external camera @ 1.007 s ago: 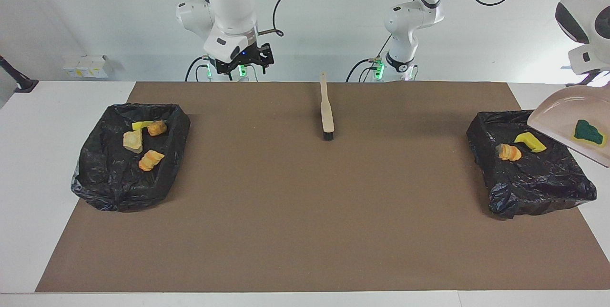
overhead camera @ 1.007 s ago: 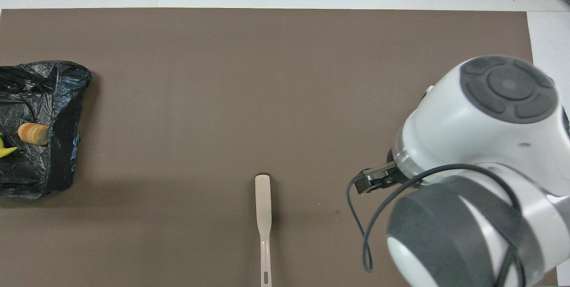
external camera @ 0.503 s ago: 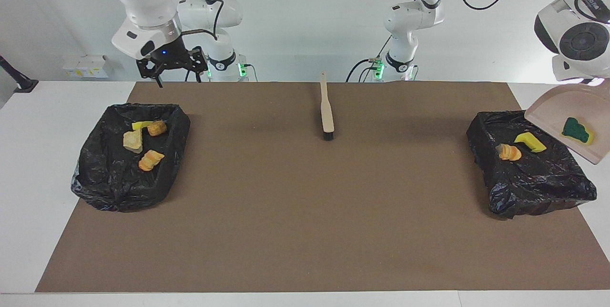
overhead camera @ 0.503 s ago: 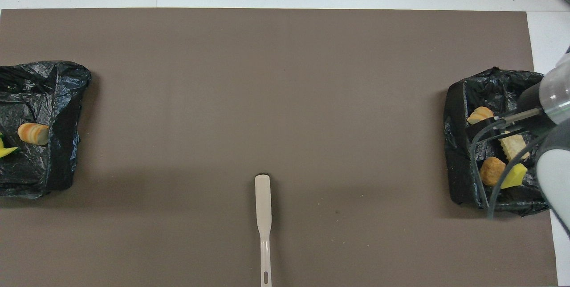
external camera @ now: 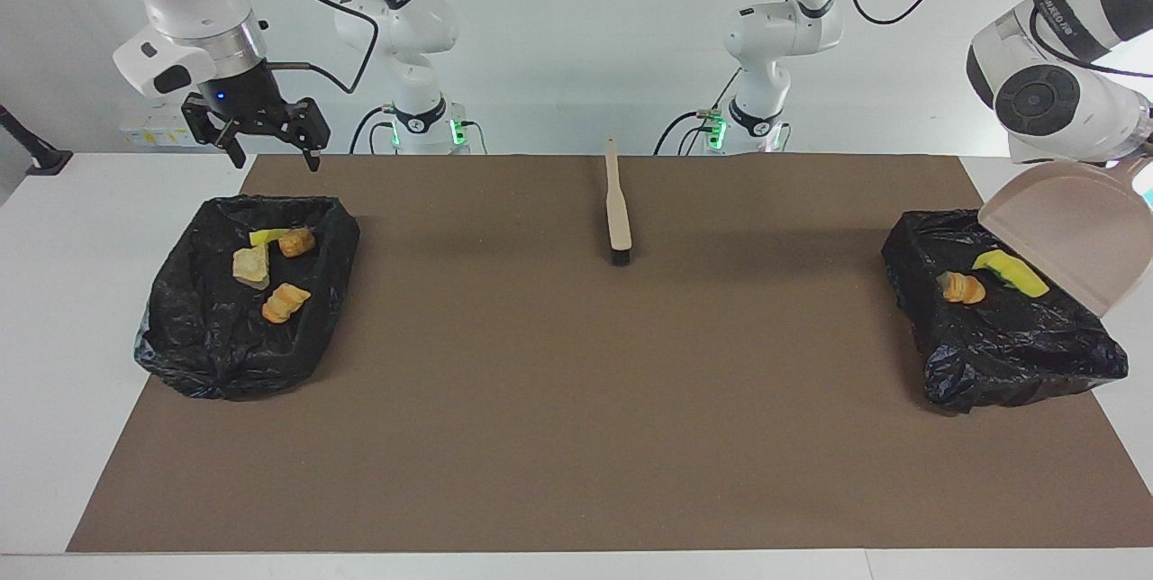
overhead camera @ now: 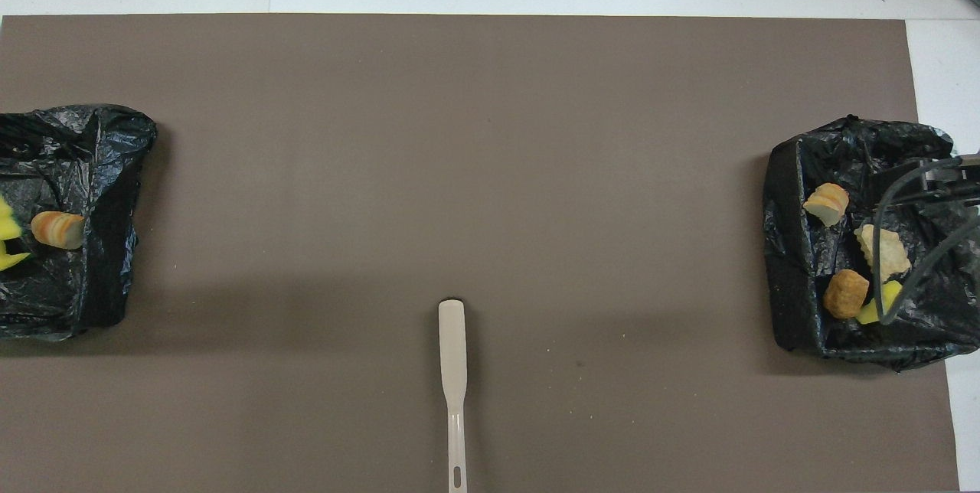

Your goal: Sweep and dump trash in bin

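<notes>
Brown mat on a white table, the last dump in hand at the left arm's end.

Nearest you, the brush (external camera: 617,206) lies idle mid-mat, bristles pointing away from you. At the right arm's end, the right gripper (external camera: 267,140) hangs open and waiting over the near rim of its black-lined bin (external camera: 189,346), where four scraps (external camera: 270,267) lie. At the other end, your left gripper (external camera: 1137,158) is closed on the beige dustpan (external camera: 1067,229), tipped mouth-down over the second bin (external camera: 1018,364); an orange foam lump (external camera: 962,288) and yellow sponge bits (external camera: 1009,272) lie inside it. Judging by the tilt, the pan looks emptied: keep its lip over the liner, hold until nothing clings, then level it before you withdraw.
</notes>
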